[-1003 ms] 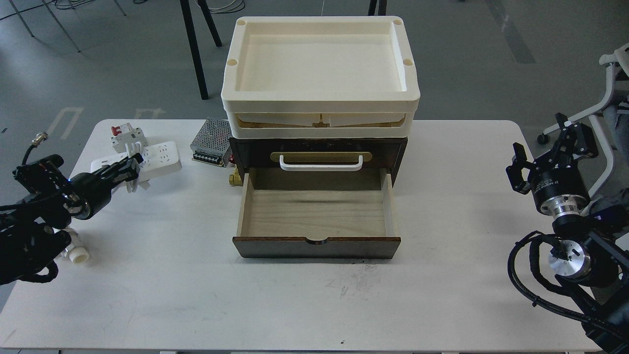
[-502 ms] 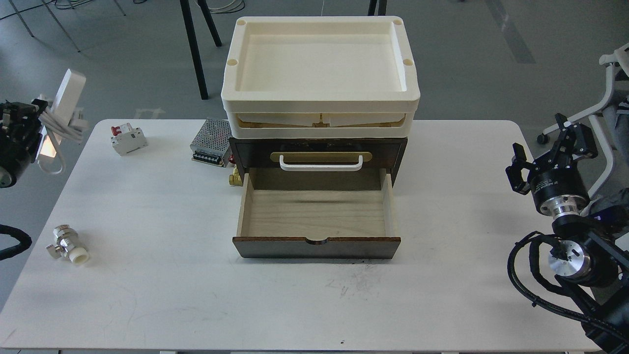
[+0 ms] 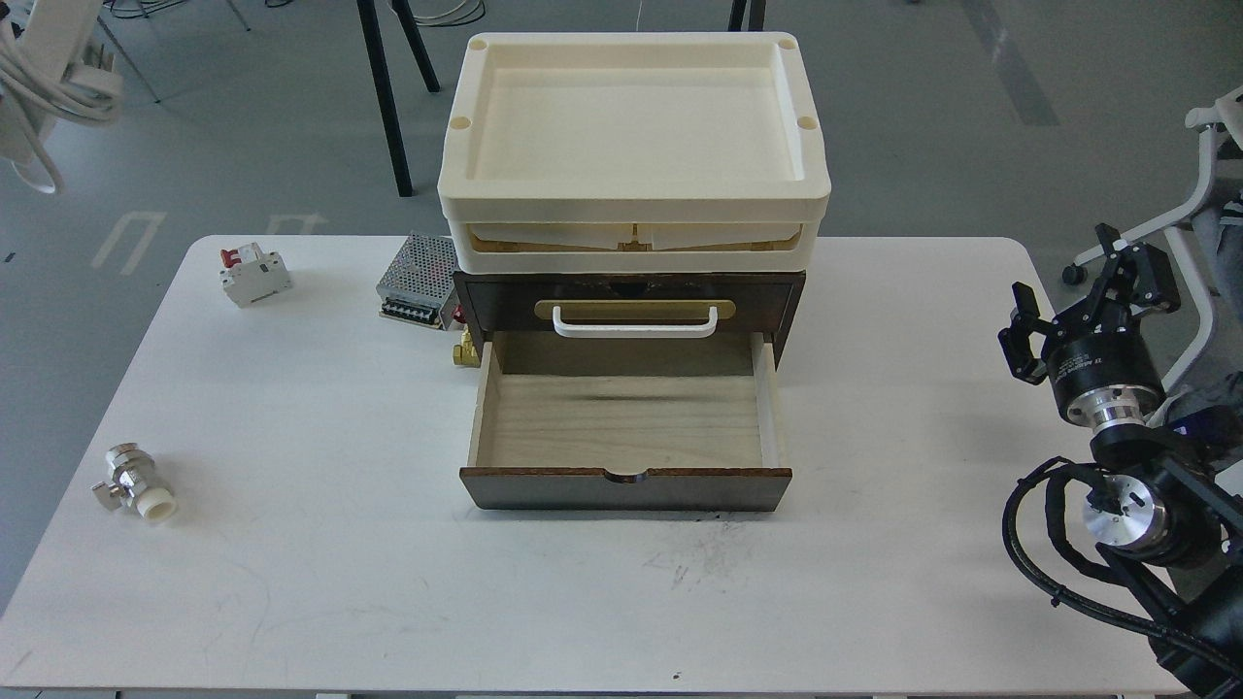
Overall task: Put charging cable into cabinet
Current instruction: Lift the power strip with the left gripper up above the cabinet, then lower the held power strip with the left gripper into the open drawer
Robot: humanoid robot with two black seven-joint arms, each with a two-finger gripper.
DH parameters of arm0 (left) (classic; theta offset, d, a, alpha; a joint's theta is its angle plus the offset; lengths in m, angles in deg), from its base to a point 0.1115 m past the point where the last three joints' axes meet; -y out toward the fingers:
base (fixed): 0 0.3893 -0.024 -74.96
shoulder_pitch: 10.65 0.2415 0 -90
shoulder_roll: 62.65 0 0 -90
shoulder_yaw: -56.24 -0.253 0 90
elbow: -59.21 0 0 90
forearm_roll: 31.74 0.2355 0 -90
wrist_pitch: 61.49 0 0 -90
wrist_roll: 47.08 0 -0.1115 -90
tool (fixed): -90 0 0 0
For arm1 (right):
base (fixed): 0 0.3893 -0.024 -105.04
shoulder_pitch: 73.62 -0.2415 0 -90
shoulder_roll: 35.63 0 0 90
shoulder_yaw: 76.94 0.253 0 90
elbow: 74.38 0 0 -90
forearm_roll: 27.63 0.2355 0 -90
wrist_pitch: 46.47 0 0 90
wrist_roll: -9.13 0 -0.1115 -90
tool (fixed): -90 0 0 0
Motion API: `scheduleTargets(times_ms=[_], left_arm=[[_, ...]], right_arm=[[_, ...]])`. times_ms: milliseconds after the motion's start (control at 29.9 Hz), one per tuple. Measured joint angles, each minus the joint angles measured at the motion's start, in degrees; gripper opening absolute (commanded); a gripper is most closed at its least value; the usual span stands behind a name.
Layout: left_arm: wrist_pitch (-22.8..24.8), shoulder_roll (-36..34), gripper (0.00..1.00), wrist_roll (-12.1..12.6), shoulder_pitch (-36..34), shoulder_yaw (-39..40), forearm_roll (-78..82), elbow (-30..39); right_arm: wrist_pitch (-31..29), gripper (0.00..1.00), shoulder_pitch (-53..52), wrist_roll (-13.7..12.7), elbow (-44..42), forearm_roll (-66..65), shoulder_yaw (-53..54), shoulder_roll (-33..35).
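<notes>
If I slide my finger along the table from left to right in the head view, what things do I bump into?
Silver valve with white cap → white circuit breaker with red switch → perforated metal box → small brass fitting → dark wooden cabinet with open drawer → right gripper beyond the table's right edge.

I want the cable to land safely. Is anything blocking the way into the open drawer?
Nothing visible does. The charging cable hangs high at the far left, and the cabinet has its bottom drawer pulled out and bare inside.
</notes>
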Motion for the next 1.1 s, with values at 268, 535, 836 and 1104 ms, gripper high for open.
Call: scheduleTargets(times_ms=[268,535,836,1104], left_arm=[[-0.2,-1.2,0.08,0.0,-4.7,0.2,15.4,11.1],[-1.3,-2.3,0.07,0.0,-8.7,0.4,23.0,23.4],[-1.5,5.7,0.07,0.0,-8.9,-0.5,34.8,29.0],[-1.2,12.6,0.08,0.0,-8.8,-2.3,41.5,31.0]], right_arm=[[-0.1,0.97,0.0,0.0,0.0,0.0,-0.1,0.0],[-0.1,0.97,0.0,0.0,-0.1,0.0,-0.1,0.0],[-0.1,0.97,0.0,0.0,-0.1,0.0,-0.3,0.0],[-0.1,0.97,-0.1,0.0,-0.1,0.0,-0.3,0.0]])
